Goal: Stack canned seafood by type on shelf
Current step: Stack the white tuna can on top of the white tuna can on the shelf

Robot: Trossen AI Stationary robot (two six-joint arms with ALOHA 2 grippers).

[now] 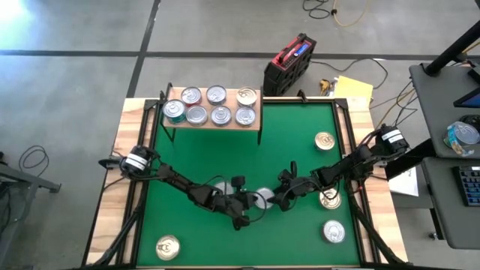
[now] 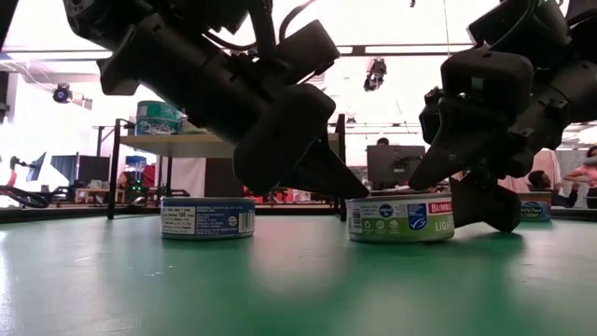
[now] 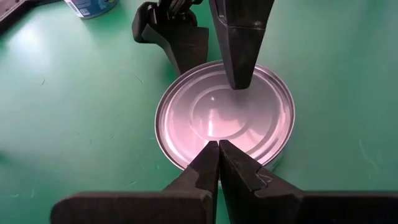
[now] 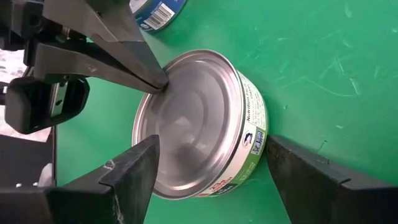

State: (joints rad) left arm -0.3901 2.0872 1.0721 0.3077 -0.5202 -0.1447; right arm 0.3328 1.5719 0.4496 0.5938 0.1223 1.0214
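A silver-topped tin with a green label (image 1: pixel 263 197) stands flat on the green mat (image 1: pixel 300 120), between both grippers; it also shows in the low view (image 2: pixel 401 219). My left gripper (image 3: pixel 218 145) is shut, its tips on the tin's top. My right gripper (image 4: pixel 211 168) is open wide: one finger (image 4: pixel 134 168) stands over the tin's top, the other (image 4: pixel 311 180) beside its green side. A blue-labelled tin (image 2: pixel 207 217) stands on the mat under my left arm. The shelf (image 1: pixel 214 120) at the far left holds several tins, one teal-sided (image 1: pixel 174 111). My left gripper has its shut fingertips on the tin's silver top, close to the rim (image 3: pixel 214 134), also seen in the right wrist view (image 4: pixel 166 87). The fingers slant down from the table's left. The tin sits flat on the mat. My right gripper: I cannot tell whether its fingers touch the tin.
Gold-topped tins lie on the mat at right (image 1: pixel 324 140), (image 1: pixel 330 199) and near left (image 1: pixel 167 246); a silver one lies near right (image 1: pixel 334 231). A red and black case (image 1: pixel 289 64) stands on the floor behind the table.
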